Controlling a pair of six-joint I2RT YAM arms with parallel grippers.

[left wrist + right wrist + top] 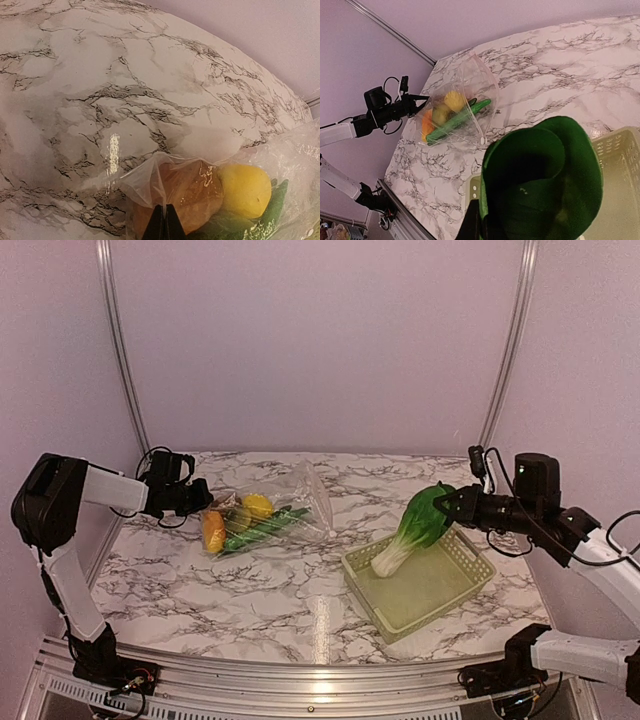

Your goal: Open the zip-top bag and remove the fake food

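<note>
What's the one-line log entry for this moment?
left tool: shut on zip-top bag | right tool: shut on bok choy, over basket | lemon, cucumber in bag

1. One zip-top bag point(305, 502), toward the left edge of the table point(300, 590).
2. Five fake-food pieces inside it: one cucumber point(262, 528), one lemon point(257, 506), one orange-yellow fruit point(213, 530), one brown potato point(192, 192), one greenish-yellow mango point(439, 115).
3. One bok choy point(412, 530), outside the bag.
4. One lattice basket point(472, 578), near the table's right front corner.
5. Two grippers: left gripper point(207, 505), right gripper point(446, 505).
</note>
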